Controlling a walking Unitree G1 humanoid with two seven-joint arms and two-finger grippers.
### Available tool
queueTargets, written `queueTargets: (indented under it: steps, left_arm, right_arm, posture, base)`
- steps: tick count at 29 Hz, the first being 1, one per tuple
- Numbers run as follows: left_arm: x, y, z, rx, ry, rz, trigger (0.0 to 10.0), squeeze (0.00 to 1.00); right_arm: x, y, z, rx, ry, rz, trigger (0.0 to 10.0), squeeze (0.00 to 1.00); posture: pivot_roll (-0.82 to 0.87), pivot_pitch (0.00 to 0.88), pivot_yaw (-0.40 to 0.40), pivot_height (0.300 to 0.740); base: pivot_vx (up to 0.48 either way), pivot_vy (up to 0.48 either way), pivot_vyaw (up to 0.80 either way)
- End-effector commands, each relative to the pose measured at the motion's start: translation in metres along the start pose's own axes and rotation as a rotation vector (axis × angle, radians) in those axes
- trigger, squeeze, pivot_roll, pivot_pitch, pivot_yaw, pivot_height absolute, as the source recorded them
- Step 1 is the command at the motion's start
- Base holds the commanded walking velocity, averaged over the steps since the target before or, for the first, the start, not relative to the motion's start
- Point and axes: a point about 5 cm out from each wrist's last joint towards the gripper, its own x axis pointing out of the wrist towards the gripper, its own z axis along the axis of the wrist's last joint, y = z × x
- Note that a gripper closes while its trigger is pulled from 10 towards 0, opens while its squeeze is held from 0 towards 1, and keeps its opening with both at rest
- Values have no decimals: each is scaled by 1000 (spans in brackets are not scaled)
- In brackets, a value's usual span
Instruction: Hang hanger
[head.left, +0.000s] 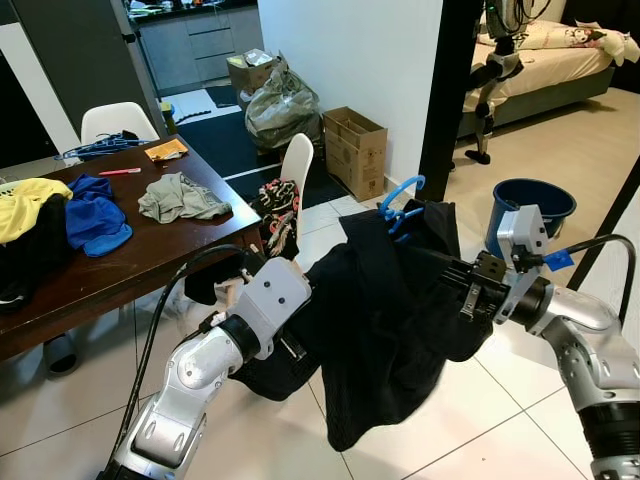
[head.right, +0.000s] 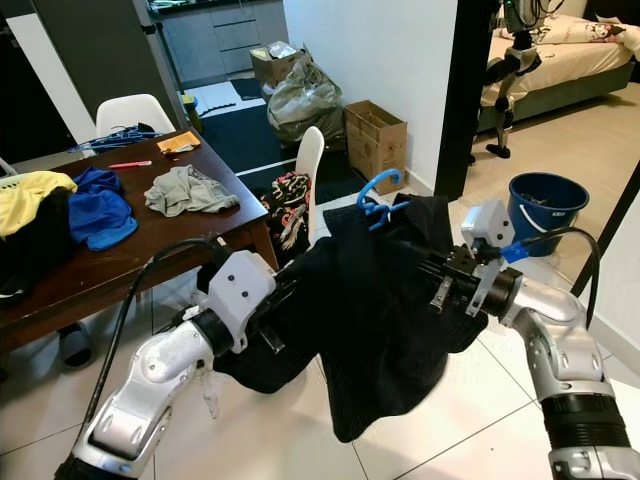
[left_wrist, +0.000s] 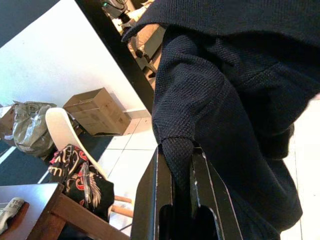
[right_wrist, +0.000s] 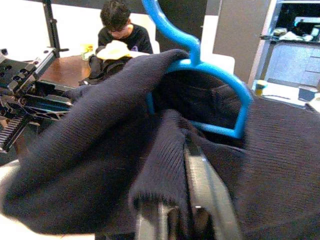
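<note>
Both arms up front, black garment stretched between them. Left gripper at approx 8 o'clock of the cloth, clenched on a fold of knit fabric, fingers pinching it in wrist view. Right gripper at 3 o'clock, also grasping cloth just below the blue hanger; hanger hook sticks up at 12 o'clock, garment draped over it. Prob held wide apart to keep the garment spread on the hanger before hanging. Hanger shoulders largely uncovered in the neck opening, but can't see how well it sits. No rail or hook visible. Tabletop w/ clothes at 10 o'clock; person seated in right wrist view.
</note>
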Motion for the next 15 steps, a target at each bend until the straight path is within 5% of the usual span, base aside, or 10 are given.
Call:
queueTargets:
  steps: [1, 2, 7, 11, 15]
  left_arm:
    - [0, 9, 5, -5, -37, 34, 10000, 0]
    - [-2, 12, 5, -34, -41, 9, 10000, 0]
    - [-12, 30, 5, -103, -48, -37, 10000, 0]
    - [-17, 58, 6, -144, -66, 69, 10000, 0]
    - [-16, 70, 9, -185, -98, 180, 10000, 0]
  right_arm:
    - [11, 3, 5, 11, -32, 18, 10000, 553]
    - [13, 2, 7, 47, -69, 11, 10000, 1000]
    - [10, 0, 9, 103, -124, -5, 10000, 1000]
    - [5, -5, 5, 104, -117, -81, 10000, 1000]
    - [2, -12, 0, 100, -103, -166, 10000, 1000]
  posture:
    - [-21, 0, 65, 740]
    - [-22, 0, 66, 740]
    - [-17, 0, 70, 740]
    - [-15, 0, 78, 740]
    - [-16, 0, 79, 740]
  base:
    - [0, 0, 0]
    - [0, 0, 0]
    - [0, 0, 0]
    - [0, 0, 0]
    - [0, 0, 0]
